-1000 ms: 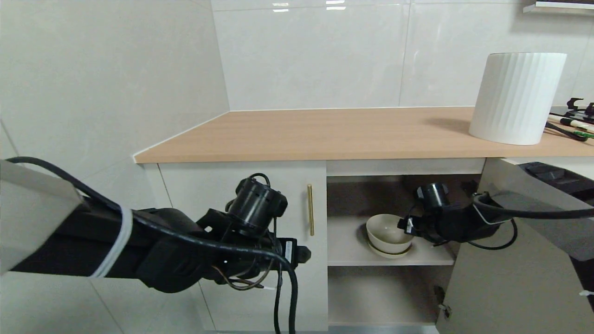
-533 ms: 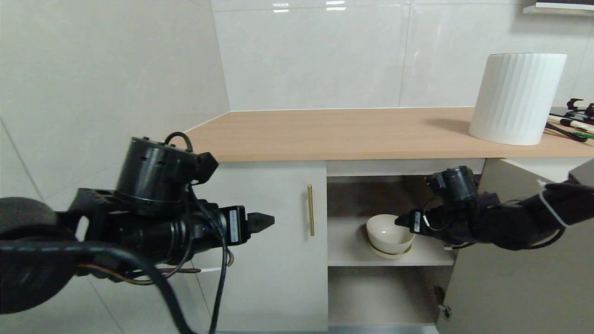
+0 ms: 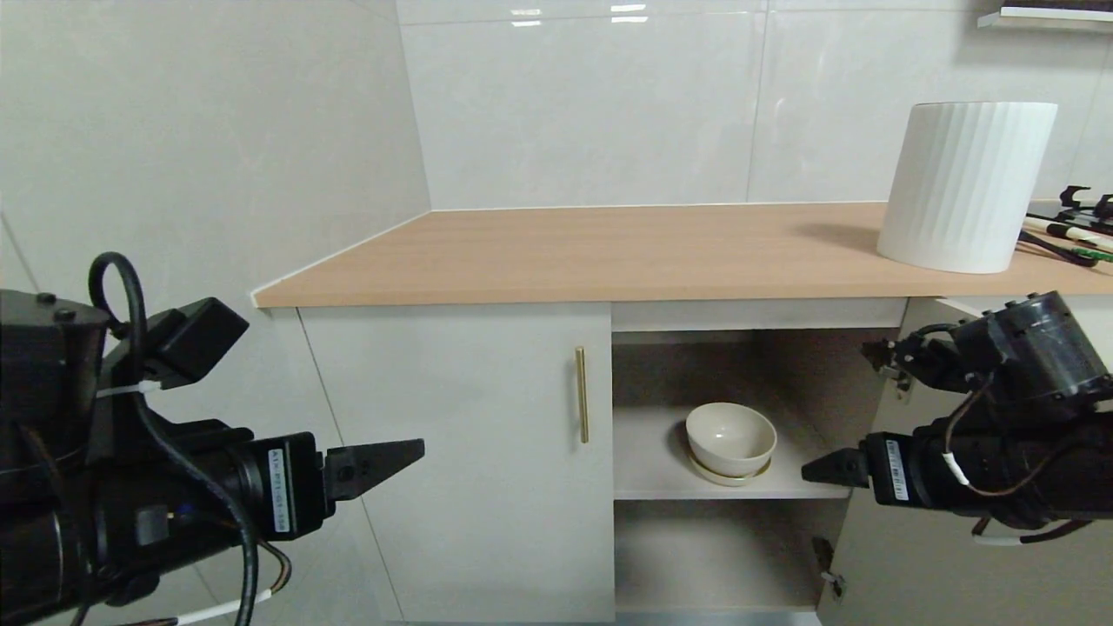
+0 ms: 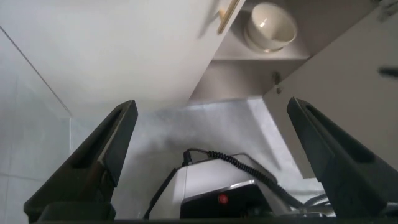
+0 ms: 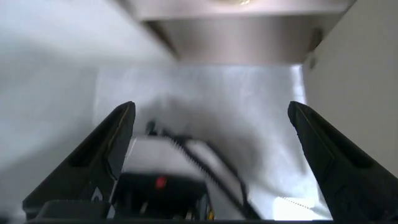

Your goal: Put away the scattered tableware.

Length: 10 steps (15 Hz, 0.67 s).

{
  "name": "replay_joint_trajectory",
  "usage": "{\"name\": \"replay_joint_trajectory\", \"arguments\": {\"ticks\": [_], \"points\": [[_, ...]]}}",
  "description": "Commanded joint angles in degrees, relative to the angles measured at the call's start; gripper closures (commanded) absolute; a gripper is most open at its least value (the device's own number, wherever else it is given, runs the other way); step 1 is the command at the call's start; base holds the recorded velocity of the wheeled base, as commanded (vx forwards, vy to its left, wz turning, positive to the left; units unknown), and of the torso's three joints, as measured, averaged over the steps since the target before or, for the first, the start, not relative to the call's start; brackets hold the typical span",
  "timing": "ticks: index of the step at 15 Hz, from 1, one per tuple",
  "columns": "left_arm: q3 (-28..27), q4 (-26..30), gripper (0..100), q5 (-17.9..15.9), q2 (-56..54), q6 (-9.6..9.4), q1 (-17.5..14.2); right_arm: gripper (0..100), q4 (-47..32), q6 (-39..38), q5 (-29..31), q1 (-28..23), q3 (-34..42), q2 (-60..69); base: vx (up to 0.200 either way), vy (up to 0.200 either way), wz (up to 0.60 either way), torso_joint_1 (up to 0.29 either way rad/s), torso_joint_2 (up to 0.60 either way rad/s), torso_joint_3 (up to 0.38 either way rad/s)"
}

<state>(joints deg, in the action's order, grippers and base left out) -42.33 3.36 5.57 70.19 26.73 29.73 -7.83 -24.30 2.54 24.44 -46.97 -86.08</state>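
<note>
A cream bowl [image 3: 730, 437] sits on a small plate [image 3: 706, 474] on the upper shelf [image 3: 648, 461] of the open cabinet; the left wrist view has the bowl [image 4: 271, 24] far off. My right gripper [image 3: 822, 470] hangs open and holds nothing, just outside the cabinet, to the right of the bowl and slightly lower, clear of it. In its own view the right gripper [image 5: 211, 155] has its fingers [image 5: 106, 155] spread wide. My left gripper [image 3: 391, 454] is open and holds nothing too, low in front of the closed door, well left of the bowl, its fingers [image 4: 93, 162] wide apart.
A wooden counter [image 3: 609, 248] tops the cabinet, with a tall white ribbed container [image 3: 965, 183] and some utensils [image 3: 1069, 230] at its right end. The left door has a brass handle [image 3: 582, 394]. The right door [image 3: 922, 556] stands open. A bare lower shelf [image 3: 713, 556] lies below.
My right gripper has left the bowl's rim and drawn back out of the cabinet to the right. My left gripper has pulled back to the left. The bowl has stayed on the plate.
</note>
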Motion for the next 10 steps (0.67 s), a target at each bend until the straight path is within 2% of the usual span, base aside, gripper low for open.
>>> {"name": "replay_joint_trajectory", "arguments": {"ticks": [1, 10], "points": [[0.8, 0.1, 0, 0.1, -2.1, 0.07, 0.0, 0, -0.3, 0.0, -0.6, 0.6, 1.6, 5.8, 0.0, 0.0, 0.0, 0.0, 0.0, 0.0], [1.6, 0.0, 0, 0.2, -0.1, 0.42, 0.0, 0, -0.4, 0.2, 0.9, 0.7, 2.9, 6.5, -0.2, 0.0, 0.0, 0.002, 0.0, 0.001]]}}
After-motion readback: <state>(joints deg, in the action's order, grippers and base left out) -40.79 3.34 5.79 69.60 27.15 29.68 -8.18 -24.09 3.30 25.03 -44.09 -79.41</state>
